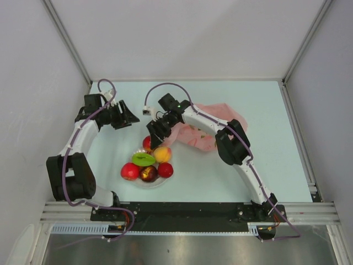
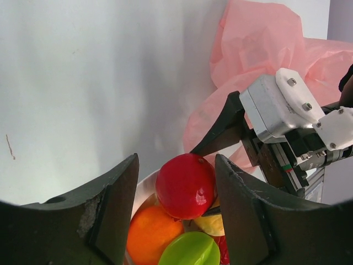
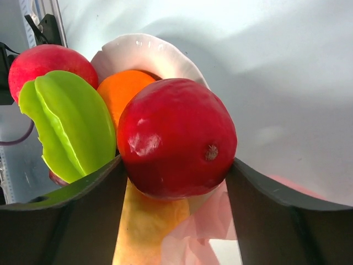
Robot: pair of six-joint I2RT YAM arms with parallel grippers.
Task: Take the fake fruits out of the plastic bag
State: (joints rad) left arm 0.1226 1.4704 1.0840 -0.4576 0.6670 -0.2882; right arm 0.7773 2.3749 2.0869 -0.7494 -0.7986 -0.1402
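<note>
At plate's (image 3: 154, 49) far edge, right gripper (image 1: 156, 135) opens around a red apple (image 3: 176, 138) in the fruit pile (image 1: 148, 165), left gripper (image 1: 128, 117) hangs part-open and empty beyond-left of plate, bag (image 2: 259, 49) lies crumpled beyond plate, so this looks like the placing step, next needing a retreat.

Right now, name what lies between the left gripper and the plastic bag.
The right gripper, its fingers opening around a red apple, stands between the left gripper and the plastic bag; the top and left wrist views show it.

Red apple (image 3: 176, 138) in opening end effector (image 3: 175, 161)
</note>
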